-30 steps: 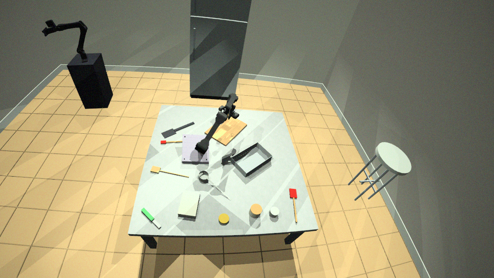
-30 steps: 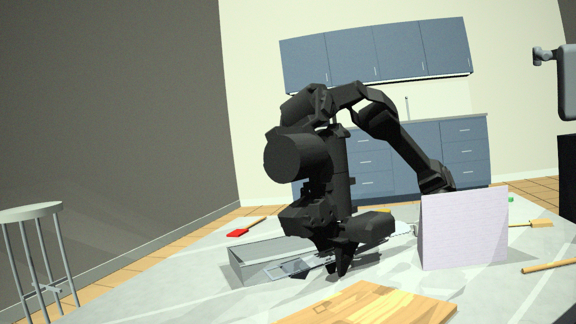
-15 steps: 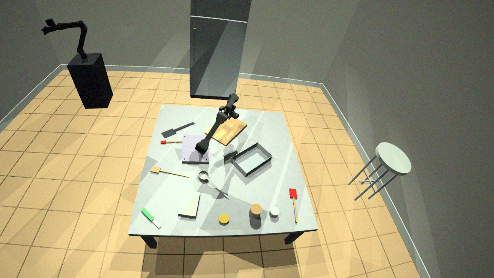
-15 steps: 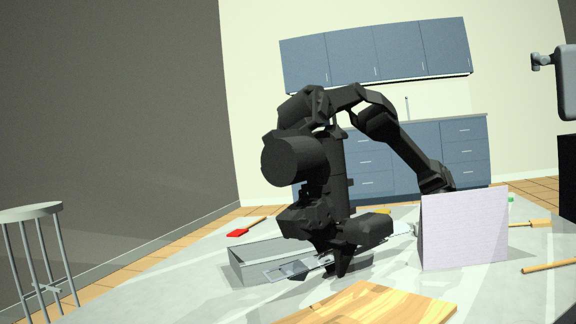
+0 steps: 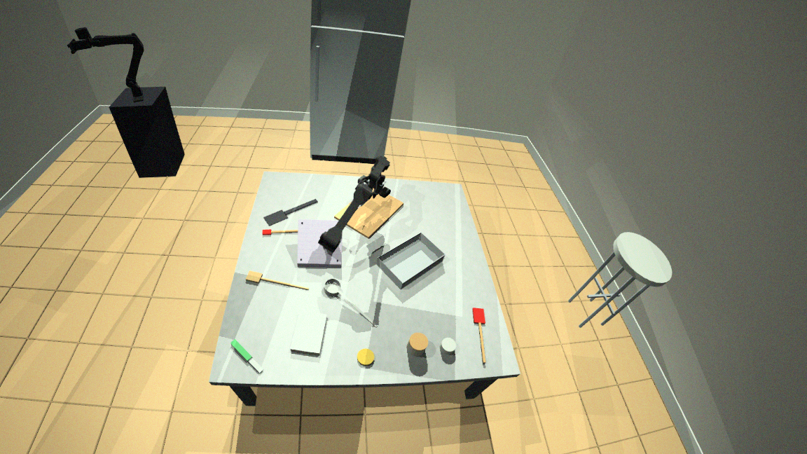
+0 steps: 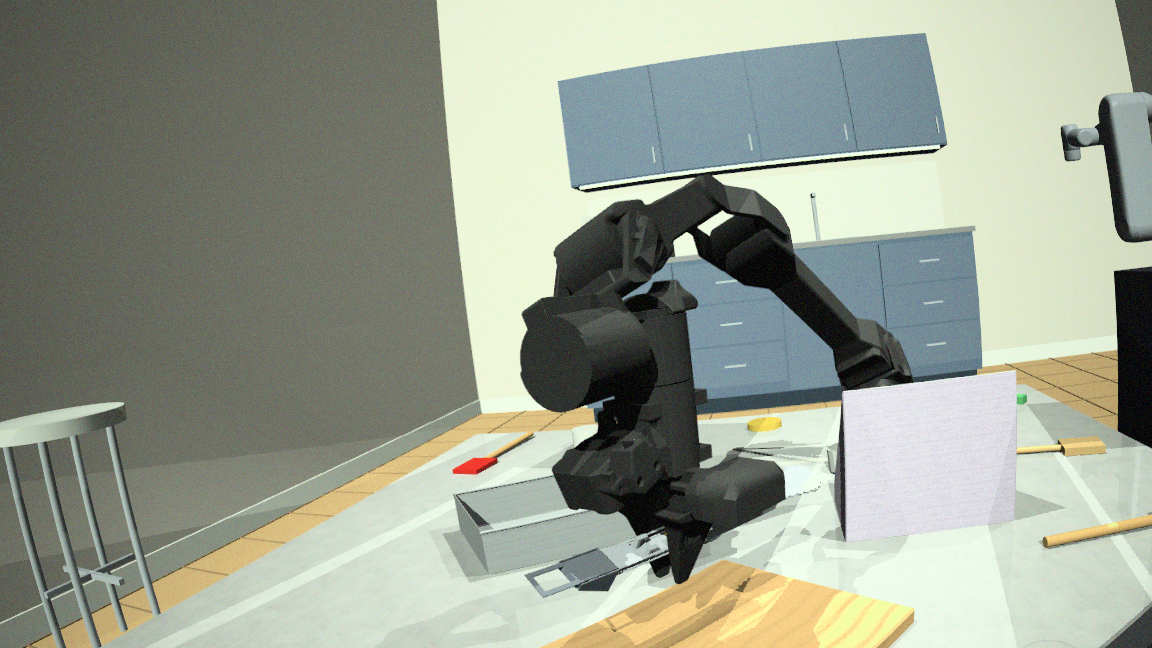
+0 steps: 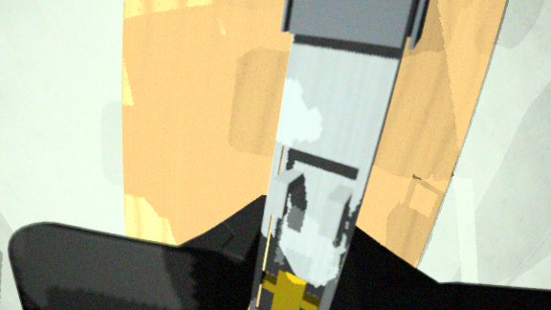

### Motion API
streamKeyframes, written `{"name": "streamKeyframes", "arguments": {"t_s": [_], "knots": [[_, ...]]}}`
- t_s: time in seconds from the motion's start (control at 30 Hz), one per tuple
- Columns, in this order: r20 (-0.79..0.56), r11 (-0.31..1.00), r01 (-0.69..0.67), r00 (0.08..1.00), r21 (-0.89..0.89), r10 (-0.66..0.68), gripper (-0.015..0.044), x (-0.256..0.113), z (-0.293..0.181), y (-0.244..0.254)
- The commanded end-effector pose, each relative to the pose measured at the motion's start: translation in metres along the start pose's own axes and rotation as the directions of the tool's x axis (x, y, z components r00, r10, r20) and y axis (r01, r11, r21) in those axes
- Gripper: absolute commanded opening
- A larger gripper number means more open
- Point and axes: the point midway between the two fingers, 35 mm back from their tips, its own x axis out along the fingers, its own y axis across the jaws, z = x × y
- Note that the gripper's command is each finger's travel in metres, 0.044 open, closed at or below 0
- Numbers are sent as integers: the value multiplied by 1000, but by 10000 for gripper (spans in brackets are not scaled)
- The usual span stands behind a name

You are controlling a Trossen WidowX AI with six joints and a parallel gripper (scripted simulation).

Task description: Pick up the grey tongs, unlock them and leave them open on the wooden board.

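Tongs [image 6: 600, 565] [image 7: 341, 100] in jaws [image 6: 672, 568], tin [image 6: 555, 535] [image 5: 401, 281] just behind.

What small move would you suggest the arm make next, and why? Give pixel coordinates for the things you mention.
I would probably tilt the claw [image 6: 675, 573] until the tongs' [image 6: 600, 566] [image 7: 340, 96] tips point down, then squeeze. The claw already grips the tongs, clear of the roasting tin [image 5: 390, 274] [image 6: 555, 541], yet they slant only slightly, near level, above the table.
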Motion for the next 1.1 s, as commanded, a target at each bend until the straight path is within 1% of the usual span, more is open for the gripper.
{"name": "streamKeyframes", "arguments": {"t_s": [0.0,1.07], "knots": [[-5,1000,5,1000,-10,-5,-150,8,-1,0],[-2,1000,4,1000,-18,-4,-150,57,-5,-1]]}}
